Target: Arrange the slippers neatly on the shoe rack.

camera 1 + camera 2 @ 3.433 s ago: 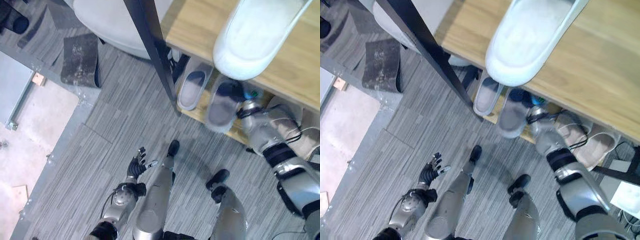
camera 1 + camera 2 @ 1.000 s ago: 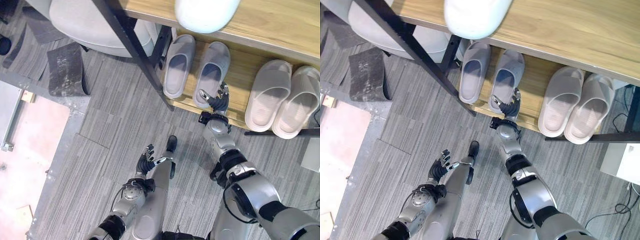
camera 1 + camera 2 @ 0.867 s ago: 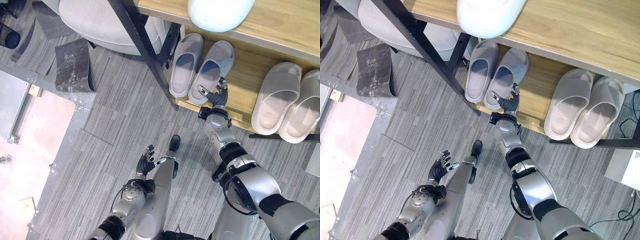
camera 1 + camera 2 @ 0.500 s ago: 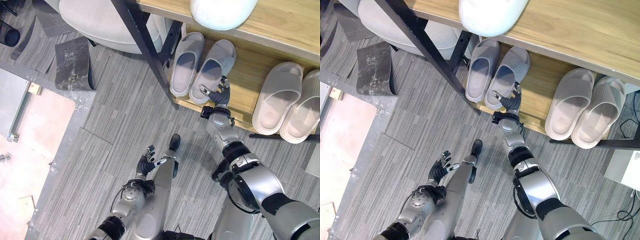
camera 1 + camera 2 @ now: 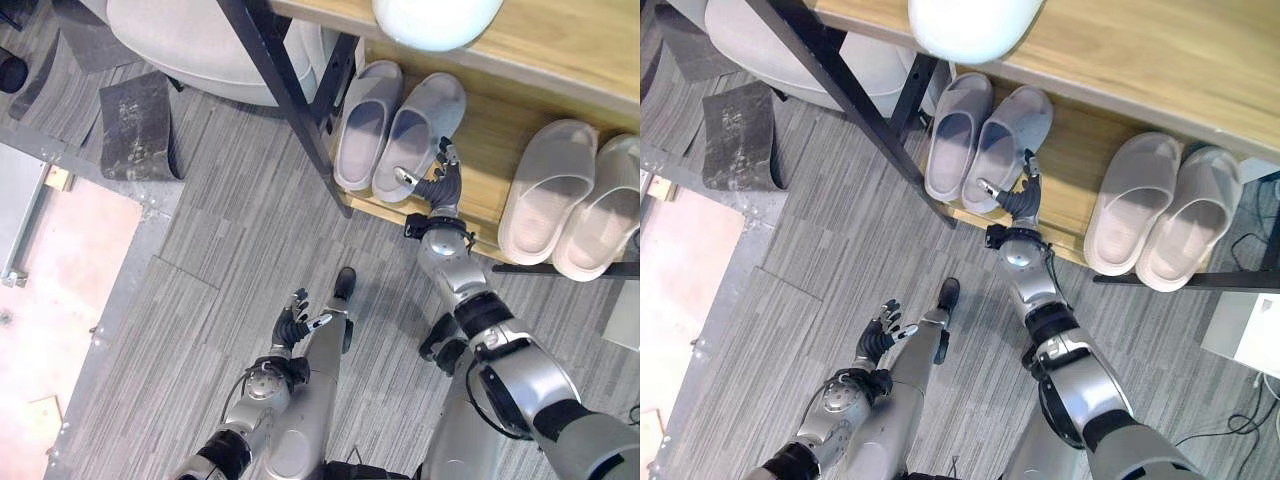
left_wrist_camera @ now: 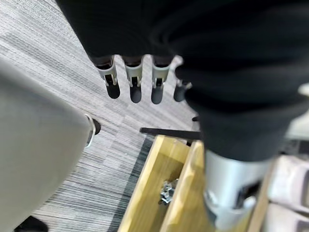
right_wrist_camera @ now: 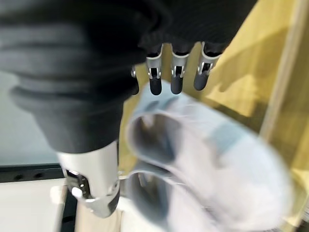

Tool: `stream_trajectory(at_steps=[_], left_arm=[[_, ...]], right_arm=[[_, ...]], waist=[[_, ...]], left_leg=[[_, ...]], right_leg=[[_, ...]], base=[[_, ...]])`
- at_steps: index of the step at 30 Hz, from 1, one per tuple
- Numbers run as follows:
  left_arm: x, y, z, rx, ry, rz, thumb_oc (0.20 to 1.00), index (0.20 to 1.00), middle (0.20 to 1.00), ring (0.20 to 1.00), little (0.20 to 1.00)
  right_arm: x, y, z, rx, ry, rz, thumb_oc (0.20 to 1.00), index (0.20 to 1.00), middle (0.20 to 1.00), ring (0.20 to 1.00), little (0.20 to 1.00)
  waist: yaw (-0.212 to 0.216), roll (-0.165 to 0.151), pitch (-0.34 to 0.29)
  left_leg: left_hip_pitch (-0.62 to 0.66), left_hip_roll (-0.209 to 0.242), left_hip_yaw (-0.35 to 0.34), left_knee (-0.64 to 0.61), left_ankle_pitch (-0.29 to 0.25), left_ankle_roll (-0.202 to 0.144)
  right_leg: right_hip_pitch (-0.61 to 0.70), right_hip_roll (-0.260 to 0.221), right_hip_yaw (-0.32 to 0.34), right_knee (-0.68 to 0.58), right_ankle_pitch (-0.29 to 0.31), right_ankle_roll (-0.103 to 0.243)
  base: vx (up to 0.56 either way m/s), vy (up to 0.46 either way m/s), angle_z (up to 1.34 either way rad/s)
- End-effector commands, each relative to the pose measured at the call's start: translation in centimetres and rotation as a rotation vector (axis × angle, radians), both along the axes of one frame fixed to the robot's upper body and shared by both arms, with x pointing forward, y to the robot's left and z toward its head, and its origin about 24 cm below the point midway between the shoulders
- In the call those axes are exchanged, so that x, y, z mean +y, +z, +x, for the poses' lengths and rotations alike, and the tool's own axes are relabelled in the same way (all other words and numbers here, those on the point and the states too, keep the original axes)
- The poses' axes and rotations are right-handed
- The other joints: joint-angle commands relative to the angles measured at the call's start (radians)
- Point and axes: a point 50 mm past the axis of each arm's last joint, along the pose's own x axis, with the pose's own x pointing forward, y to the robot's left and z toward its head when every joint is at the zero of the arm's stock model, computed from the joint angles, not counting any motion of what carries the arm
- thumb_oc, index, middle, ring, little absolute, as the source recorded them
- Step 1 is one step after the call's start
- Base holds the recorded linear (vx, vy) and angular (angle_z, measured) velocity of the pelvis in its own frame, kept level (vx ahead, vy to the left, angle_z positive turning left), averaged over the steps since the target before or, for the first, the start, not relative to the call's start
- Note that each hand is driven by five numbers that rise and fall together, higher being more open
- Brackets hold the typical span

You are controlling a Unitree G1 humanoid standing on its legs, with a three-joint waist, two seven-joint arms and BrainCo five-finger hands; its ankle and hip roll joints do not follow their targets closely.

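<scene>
The right hand (image 5: pixel 437 186), fingers spread and grasping nothing, moves beside the grey slipper pair (image 5: pixel 398 128) on the shoe rack (image 5: pixel 488 170); a gentle sideways nudge should square them up.

Even, bright indoor light from overhead. The upper shelf (image 5: pixel 560 45) casts soft shade over the lower shelf (image 5: pixel 1080 190) beyond the right hand (image 5: pixel 437 190). The head views are sharp. The right wrist view is smeared with blur across the grey slippers (image 7: pixel 203 164); nearby parts of the left wrist view are soft.
</scene>
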Motion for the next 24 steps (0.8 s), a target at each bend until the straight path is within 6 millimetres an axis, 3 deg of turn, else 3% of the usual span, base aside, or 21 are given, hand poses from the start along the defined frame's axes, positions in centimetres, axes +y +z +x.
stream_trajectory(at_steps=[1, 2, 5, 9, 11, 12, 13, 14, 15, 16, 19, 21, 24], left_arm=[[0.2, 0.4, -0.2, -0.034, 0.026, -0.007, 1.000, 1.000, 1.000, 1.000, 1.000], [0.2, 0.4, -0.2, -0.038, 0.040, -0.013, 1.000, 1.000, 1.000, 1.000, 1.000], [0.4, 0.4, -0.5, -0.036, 0.046, -0.014, 1.000, 1.000, 1.000, 1.000, 1.000], [1.8, 0.2, -1.1, -0.034, 0.098, -0.014, 1.000, 1.000, 1.000, 1.000, 1.000], [2.3, 0.1, -1.2, -0.030, 0.117, -0.011, 1.000, 1.000, 1.000, 1.000, 1.000], [3.1, 0.0, -1.5, -0.024, 0.132, 0.012, 1.000, 1.000, 1.000, 1.000, 1.000], [3.1, 0.0, -1.5, -0.023, 0.132, 0.012, 1.000, 1.000, 1.000, 1.000, 1.000], [3.7, -0.1, -1.6, -0.019, 0.129, 0.057, 1.000, 1.000, 1.000, 1.000, 1.000], [3.7, -0.1, -1.6, -0.019, 0.129, 0.057, 1.000, 1.000, 1.000, 1.000, 1.000], [4.0, -0.3, -1.6, -0.015, 0.080, 0.151, 1.000, 1.000, 1.000, 1.000, 1.000], [3.8, -0.1, -1.4, -0.033, 0.010, 0.213, 1.000, 1.000, 1.000, 1.000, 1.000], [2.6, 0.0, -1.3, -0.050, -0.152, 0.311, 1.000, 1.000, 1.000, 1.000, 1.000], [1.3, -0.1, -1.2, -0.054, -0.270, 0.365, 1.000, 1.000, 1.000, 1.000, 1.000]], right_arm=[[-0.8, 2.7, -1.0, -0.173, -0.057, 0.049, 1.000, 1.000, 1.000, 1.000, 1.000], [-1.4, 0.3, -1.9, -0.115, -0.077, 0.087, 1.000, 1.000, 1.000, 1.000, 1.000], [-1.9, -2.0, -2.6, -0.044, -0.075, 0.088, 1.000, 1.000, 1.000, 1.000, 1.000], [-2.7, -7.9, -4.9, 0.165, -0.031, 0.022, 1.000, 1.000, 1.000, 1.000, 1.000], [-2.9, -8.7, -5.4, 0.195, -0.021, 0.010, 1.000, 1.000, 1.000, 1.000, 1.000], [-3.3, -10.6, -6.5, 0.265, 0.002, -0.007, 1.000, 1.000, 1.000, 1.000, 1.000], [-3.3, -10.7, -6.5, 0.265, 0.002, -0.007, 1.000, 1.000, 1.000, 1.000, 1.000], [-3.8, -12.2, -7.8, 0.323, 0.033, -0.012, 1.000, 1.000, 1.000, 1.000, 1.000], [-3.8, -12.2, -7.9, 0.323, 0.033, -0.012, 1.000, 1.000, 1.000, 1.000, 1.000], [-3.8, -13.3, -9.1, 0.363, 0.090, -0.048, 1.000, 1.000, 1.000, 1.000, 1.000], [-4.0, -14.9, -10.3, 0.428, 0.137, -0.061, 1.000, 1.000, 1.000, 1.000, 1.000], [-4.8, -17.2, -12.3, 0.528, 0.185, -0.004, 1.000, 1.000, 1.000, 1.000, 1.000], [-5.6, -18.7, -13.7, 0.599, 0.175, 0.015, 1.000, 1.000, 1.000, 1.000, 1.000]], waist=[[-0.004, -0.010, -0.003], [-0.015, -0.012, -0.025], [-0.026, -0.016, -0.044], [-0.044, -0.040, -0.114], [-0.047, -0.043, -0.131], [-0.057, -0.050, -0.164], [-0.058, -0.049, -0.163], [-0.069, -0.056, -0.198], [-0.070, -0.056, -0.200], [-0.087, -0.060, -0.232], [-0.102, -0.062, -0.267], [-0.125, -0.062, -0.311], [-0.140, -0.060, -0.335]], left_leg=[[0.119, -0.004, 0.015, 0.095, -0.205, 0.024], [0.159, 0.002, 0.024, 0.049, -0.171, 0.026], [0.219, 0.011, 0.026, 0.003, -0.162, 0.021], [0.367, 0.041, 0.048, -0.138, -0.119, 0.006], [0.394, 0.044, 0.052, -0.168, -0.109, 0.005], [0.448, 0.052, 0.061, -0.240, -0.083, -0.001], [0.451, 0.053, 0.060, -0.242, -0.082, -0.002], [0.491, 0.059, 0.069, -0.296, -0.064, -0.006], [0.490, 0.058, 0.068, -0.299, -0.060, -0.005], [0.534, 0.071, 0.087, -0.353, -0.043, -0.011], [0.569, 0.085, 0.103, -0.403, -0.022, -0.015], [0.613, 0.097, 0.130, -0.461, -0.004, -0.021], [0.646, 0.103, 0.152, -0.500, 0.008, -0.025]], right_leg=[[0.126, 0.034, -0.002, -0.070, -0.022, 0.064], [0.168, 0.039, -0.022, -0.126, 0.024, 0.060], [0.230, 0.049, -0.034, -0.178, 0.043, 0.065], [0.379, 0.096, -0.057, -0.333, 0.095, 0.074], [0.404, 0.107, -0.061, -0.364, 0.102, 0.075], [0.450, 0.126, -0.072, -0.429, 0.120, 0.077], [0.453, 0.126, -0.073, -0.432, 0.121, 0.077], [0.486, 0.145, -0.078, -0.487, 0.135, 0.079], [0.485, 0.145, -0.080, -0.491, 0.139, 0.079], [0.523, 0.165, -0.079, -0.551, 0.157, 0.083], [0.554, 0.186, -0.078, -0.610, 0.176, 0.086], [0.589, 0.207, -0.067, -0.675, 0.196, 0.089], [0.609, 0.220, -0.058, -0.709, 0.205, 0.091]], base=[[0.00, 0.017, -0.04], [0.04, 0.013, -0.05], [0.05, -0.005, -0.08], [0.14, -0.064, -0.12], [0.10, -0.060, -0.23], [0.11, -0.070, -0.18], [0.13, -0.088, -0.14], [0.06, -0.036, -0.13], [0.13, -0.056, -0.21], [0.08, -0.028, -0.22], [0.07, -0.033, -0.24], [0.08, -0.037, -0.32], [0.06, -0.028, -0.24]])
